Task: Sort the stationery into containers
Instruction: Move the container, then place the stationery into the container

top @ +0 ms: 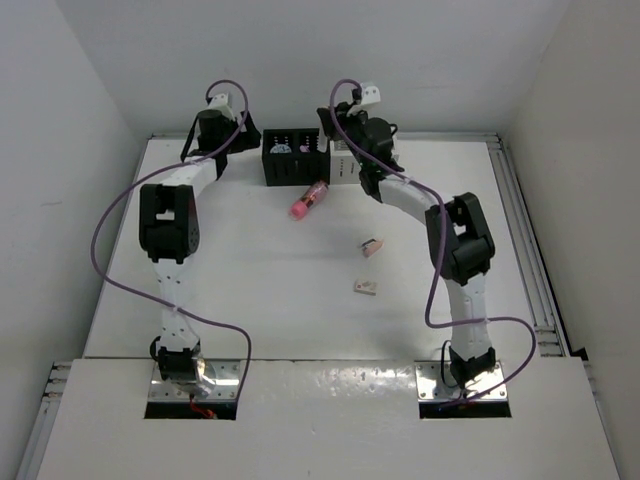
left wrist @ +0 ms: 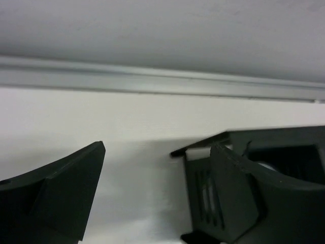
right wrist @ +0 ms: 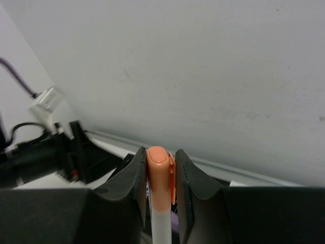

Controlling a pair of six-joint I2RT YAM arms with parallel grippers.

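Note:
The black organizer point(top: 290, 160) and the white organizer point(top: 343, 165) stand side by side at the table's far edge. My right gripper point(top: 347, 148) hangs over the right end of the black one, shut on a pale stick with a peach-pink cap point(right wrist: 158, 175) held upright between the fingers point(right wrist: 133, 185). My left gripper point(top: 243, 140) is open and empty just left of the black organizer point(left wrist: 294, 152); its jaws point(left wrist: 157, 178) frame bare table. The hot-pink tube point(top: 309, 200) lies in front of the organizers. Two eraser blocks point(top: 372, 247) point(top: 365, 287) lie mid-table. Small pale items show inside the black organizer point(top: 283, 148); I cannot tell whether one is the tape roll.
The back wall and a metal rail point(left wrist: 162, 84) run right behind the organizers. A rail point(top: 525, 240) edges the table on the right. Purple cables point(top: 110, 230) loop off both arms.

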